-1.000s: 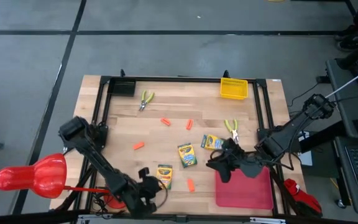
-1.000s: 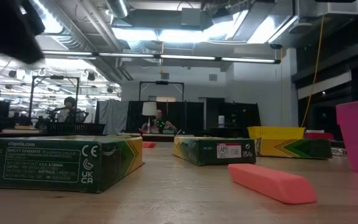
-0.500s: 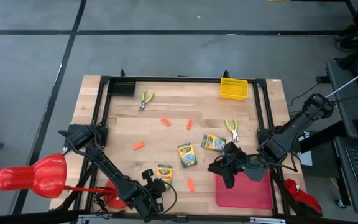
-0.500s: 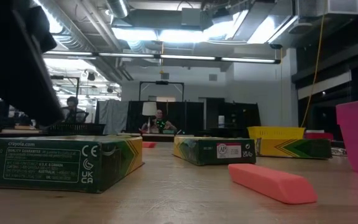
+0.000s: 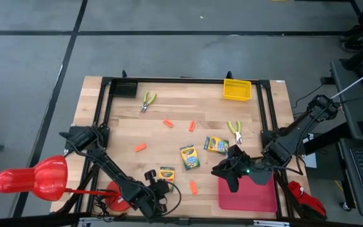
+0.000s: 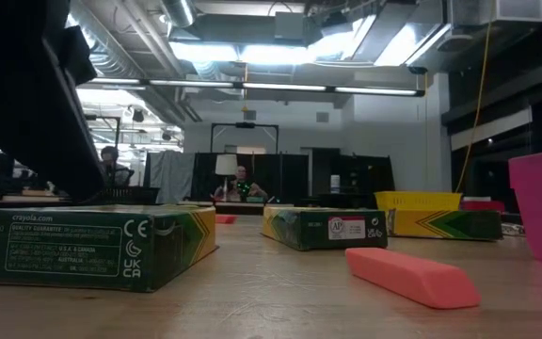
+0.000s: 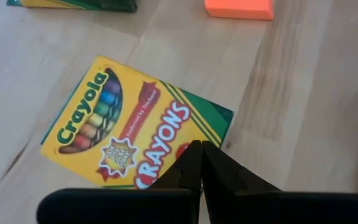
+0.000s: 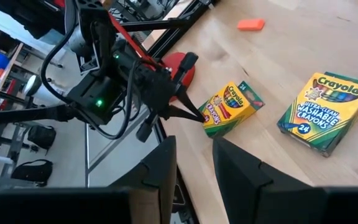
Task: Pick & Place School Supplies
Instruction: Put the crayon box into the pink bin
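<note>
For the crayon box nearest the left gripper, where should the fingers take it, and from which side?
Probably from straight above, across its two long edges. The crayon box lies flat, face up, with bare table around its long sides in the left wrist view. The left gripper, fingers together at its near corner, would first have to open and centre over it.

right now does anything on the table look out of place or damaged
Nothing looks damaged or spilled. The crayon boxes lie flat at different angles, and the orange stubs and yellow-handled tools are scattered loose across the wood. The red tray has nothing on it.
</note>
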You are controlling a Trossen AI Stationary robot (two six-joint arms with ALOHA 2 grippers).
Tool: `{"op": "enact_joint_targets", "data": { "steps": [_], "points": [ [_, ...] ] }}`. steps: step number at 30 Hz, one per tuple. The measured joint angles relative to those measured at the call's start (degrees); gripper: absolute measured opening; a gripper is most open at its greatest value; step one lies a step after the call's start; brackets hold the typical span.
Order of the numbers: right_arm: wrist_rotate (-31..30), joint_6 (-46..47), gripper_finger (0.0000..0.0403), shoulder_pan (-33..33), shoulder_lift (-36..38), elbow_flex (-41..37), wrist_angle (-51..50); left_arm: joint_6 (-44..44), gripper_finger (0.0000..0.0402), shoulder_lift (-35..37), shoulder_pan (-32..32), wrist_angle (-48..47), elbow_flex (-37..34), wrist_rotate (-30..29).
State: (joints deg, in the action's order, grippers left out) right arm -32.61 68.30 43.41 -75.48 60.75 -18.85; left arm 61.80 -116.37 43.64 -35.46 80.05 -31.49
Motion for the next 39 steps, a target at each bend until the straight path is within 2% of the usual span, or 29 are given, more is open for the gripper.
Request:
{"op": "enact_joint_targets", "data": {
  "steps": [5, 14, 18, 24, 27, 33, 39],
  "points": [
    [-0.01, -0.22, 0.0107, 0.01, 0.00, 0.00, 0.00, 0.67, 0.0002, -1.15, 0.79, 1.30, 0.00, 0.80],
    [0.01, -0.21, 0.0107, -0.01, 0.00, 0.00, -0.02, 7.02, 0.0002, -2.56, 3.70, 3.69, 0.15, -0.07],
    [0.01, -0.25, 0.0107, 0.00, 0.00, 0.00, -0.02, 8.07, 0.0003, -3.39, 5.14, 4.83, -0.23, 4.18],
    [0.01, -0.38, 0.0107, 0.01, 0.00, 0.00, 0.00, 14.47, 0.0003, -5.13, 7.23, 5.44, -0.02, 2.24],
    [-0.01, -0.18, 0.0107, 0.32, 0.00, 0.00, 0.00, 16.30, 0.0003, -5.43, 7.99, 4.05, 1.07, 0.69],
    [-0.37, -0.18, 0.0107, 0.36, 0.00, -0.02, 0.42, 15.21, 0.0003, -5.43, 8.57, 0.89, 3.45, 2.22],
    [-1.02, -2.91, 0.0107, 0.95, -0.74, -0.02, 5.40, 18.02, 0.0003, -5.36, 9.40, -0.09, 3.39, 2.12]
  ]
}}
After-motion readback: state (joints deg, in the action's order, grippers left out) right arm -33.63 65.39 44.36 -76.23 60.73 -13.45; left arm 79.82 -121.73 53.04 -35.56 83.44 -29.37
